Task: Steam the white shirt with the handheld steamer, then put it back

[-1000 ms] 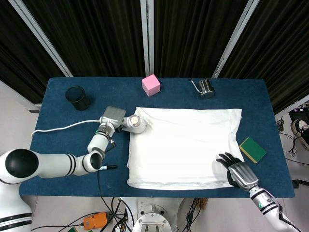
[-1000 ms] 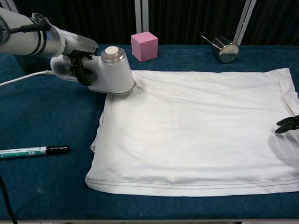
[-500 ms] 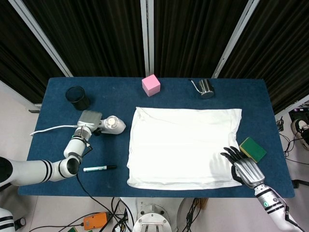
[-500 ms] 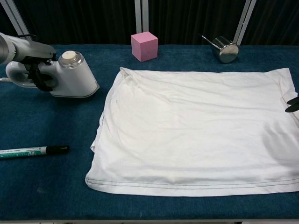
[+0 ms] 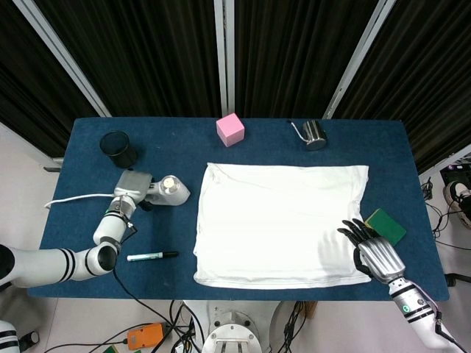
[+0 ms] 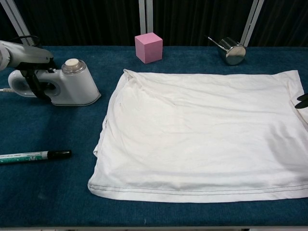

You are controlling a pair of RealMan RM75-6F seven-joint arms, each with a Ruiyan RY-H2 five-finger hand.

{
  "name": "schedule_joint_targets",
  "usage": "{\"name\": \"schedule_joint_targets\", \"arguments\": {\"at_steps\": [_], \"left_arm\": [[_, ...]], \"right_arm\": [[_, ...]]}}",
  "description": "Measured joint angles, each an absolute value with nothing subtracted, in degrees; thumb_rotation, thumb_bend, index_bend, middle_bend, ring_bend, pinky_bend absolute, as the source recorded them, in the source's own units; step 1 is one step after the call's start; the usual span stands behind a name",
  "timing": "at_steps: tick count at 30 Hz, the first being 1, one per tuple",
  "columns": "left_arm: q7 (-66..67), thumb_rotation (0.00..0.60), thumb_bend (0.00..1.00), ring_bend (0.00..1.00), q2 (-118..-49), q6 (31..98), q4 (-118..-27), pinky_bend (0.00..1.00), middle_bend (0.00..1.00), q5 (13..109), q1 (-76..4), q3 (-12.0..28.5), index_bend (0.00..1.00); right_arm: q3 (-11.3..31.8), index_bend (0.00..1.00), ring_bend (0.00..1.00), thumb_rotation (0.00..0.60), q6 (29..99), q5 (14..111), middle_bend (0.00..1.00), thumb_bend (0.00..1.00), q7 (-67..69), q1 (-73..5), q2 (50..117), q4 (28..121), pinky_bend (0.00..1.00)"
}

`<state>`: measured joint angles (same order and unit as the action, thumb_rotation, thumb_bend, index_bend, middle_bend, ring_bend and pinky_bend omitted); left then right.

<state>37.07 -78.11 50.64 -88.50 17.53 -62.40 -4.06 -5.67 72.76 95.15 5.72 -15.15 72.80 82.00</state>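
On the dark blue table (image 5: 88, 140), my left hand (image 6: 36, 79) grips the white handheld steamer (image 6: 65, 86), set down left of the flat white shirt (image 6: 202, 139); I'd let go straight, my right hand (image 5: 375, 254) spread.

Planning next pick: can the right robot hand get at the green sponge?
Probably yes: the right robot hand hovers over the white shirt's corner, right beside the green rectangular sponge, nothing between.

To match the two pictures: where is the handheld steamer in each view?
Head view: handheld steamer at left of the table, beside the white shirt.
Chest view: handheld steamer at upper left, left hand on its handle.
Shared landmark: pink cube.
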Motion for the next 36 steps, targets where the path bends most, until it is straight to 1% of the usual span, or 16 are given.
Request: {"name": "schedule_joint_targets", "arguments": {"at_steps": [1, 4, 9, 13, 15, 17, 20, 22, 24, 25, 28, 30, 34, 36], "left_arm": [[36.9, 0.562, 0.01, 0.0, -78.0, 51.2, -88.9, 0.03, 0.0, 18.4, -62.0, -4.0, 0.0], [36.3, 0.553, 0.0, 0.0, -77.5, 52.3, -89.8, 0.01, 0.0, 20.7, -60.9, -3.8, 0.0], [34.7, 0.544, 0.0, 0.0, -76.3, 53.8, -91.3, 0.01, 0.0, 24.8, -59.1, -3.2, 0.0], [32.2, 0.545, 0.0, 0.0, -73.9, 56.7, -94.1, 0.01, 0.0, 29.4, -56.5, -2.7, 0.0], [30.4, 0.546, 0.0, 0.0, -72.4, 58.6, -95.6, 0.01, 0.0, 32.0, -54.9, -2.7, 0.0], [27.9, 0.545, 0.0, 0.0, -70.5, 61.3, -97.4, 0.01, 0.0, 35.9, -52.5, -2.7, 0.0], [23.5, 0.555, 0.0, 0.0, -67.8, 66.7, -99.4, 0.01, 0.01, 42.7, -47.9, -3.2, 0.0], [19.9, 0.575, 0.0, 0.01, -66.2, 71.4, -100.1, 0.01, 0.02, 48.0, -43.8, -3.9, 0.0], [16.6, 0.584, 0.0, 0.01, -65.0, 75.7, -100.1, 0.01, 0.02, 52.6, -39.7, -4.7, 0.0], [14.4, 0.591, 0.0, 0.01, -64.4, 78.6, -99.8, 0.0, 0.02, 55.5, -36.9, -5.3, 0.0], [8.8, 0.599, 0.0, 0.0, -63.3, 85.0, -98.1, 0.0, 0.02, 62.1, -30.0, -7.0, 0.0], [5.8, 0.6, 0.0, 0.0, -62.9, 87.9, -96.6, 0.0, 0.02, 65.5, -26.2, -8.2, 0.0], [0.9, 0.6, 0.0, 0.0, -62.8, 93.1, -93.5, 0.0, 0.02, 71.5, -18.9, -10.5, 0.0], [-0.4, 0.6, 0.0, 0.0, -62.9, 94.4, -92.6, 0.0, 0.02, 73.2, -16.3, -11.2, 0.0]], "right_arm": [[-5.6, 0.21, 0.12, 0.6, 72.8, 95.2, 0.15, 1.0, 5.7, -15.2, 72.8, 82.0, 0.28], [-5.6, 0.21, 0.12, 0.6, 72.9, 95.3, 0.15, 1.0, 5.7, -15.1, 72.7, 82.1, 0.28], [-5.5, 0.21, 0.12, 0.6, 73.6, 95.2, 0.15, 1.0, 5.9, -14.8, 72.4, 82.1, 0.28], [-5.0, 0.21, 0.12, 0.6, 74.9, 94.9, 0.15, 0.99, 6.1, -14.5, 71.5, 82.3, 0.28], [-4.3, 0.2, 0.12, 0.6, 75.8, 94.5, 0.15, 0.91, 6.5, -14.3, 70.5, 82.6, 0.28], [-3.4, 0.18, 0.12, 0.6, 76.6, 93.7, 0.15, 0.77, 7.1, -14.2, 69.1, 83.1, 0.28], [-2.2, 0.09, 0.1, 0.6, 77.3, 92.0, 0.15, 0.49, 7.6, -14.0, 66.6, 84.3, 0.25], [-1.5, 0.05, 0.07, 0.6, 77.4, 90.7, 0.15, 0.38, 7.8, -13.8, 64.9, 85.4, 0.22], [-0.6, 0.01, 0.04, 0.6, 77.7, 89.0, 0.14, 0.24, 8.0, -13.4, 62.8, 86.7, 0.17], [-0.2, 0.0, 0.02, 0.6, 77.8, 88.0, 0.13, 0.2, 8.2, -13.1, 61.8, 87.4, 0.15], [0.5, 0.0, 0.0, 0.6, 78.5, 86.6, 0.08, 0.14, 8.7, -12.2, 60.2, 88.5, 0.1], [0.6, 0.0, 0.0, 0.6, 79.4, 86.4, 0.07, 0.12, 8.3, -11.5, 60.1, 88.6, 0.08], [0.6, 0.0, 0.0, 0.6, 83.1, 86.4, 0.07, 0.12, 7.2, -9.2, 60.4, 88.6, 0.08], [0.6, 0.0, 0.0, 0.6, 85.0, 86.5, 0.07, 0.12, 6.9, -7.9, 60.8, 88.5, 0.08]]}}
